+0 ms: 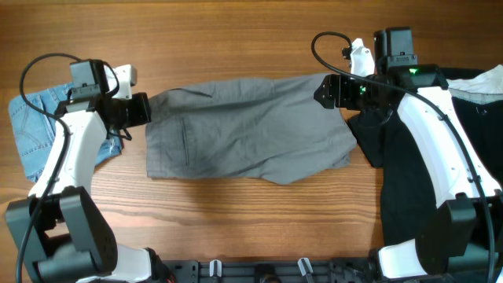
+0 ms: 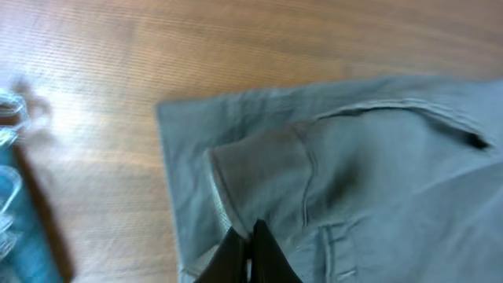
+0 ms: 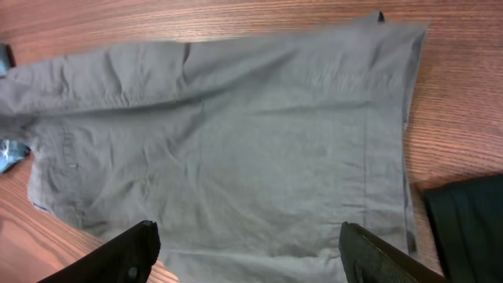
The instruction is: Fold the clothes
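Note:
The grey trousers [image 1: 244, 130] lie folded and spread flat across the middle of the table. My left gripper [image 1: 145, 108] is at their left edge. In the left wrist view its fingers [image 2: 251, 240] are shut on a raised fold of the grey cloth [image 2: 354, 165] near the waistband. My right gripper [image 1: 326, 90] hovers over the upper right corner of the trousers. In the right wrist view its fingers [image 3: 247, 251] are wide open and empty above the grey cloth [image 3: 236, 134]. The light-blue denim shorts [image 1: 31, 126] lie at the far left. The black garment [image 1: 409, 165] lies at the right.
A whitish cloth [image 1: 481, 82] lies on the black garment at the far right edge. The denim shows at the left edge of the left wrist view [image 2: 31, 236]. The black garment shows at the lower right of the right wrist view [image 3: 468, 228]. The wooden table [image 1: 236, 47] shows bare behind the trousers.

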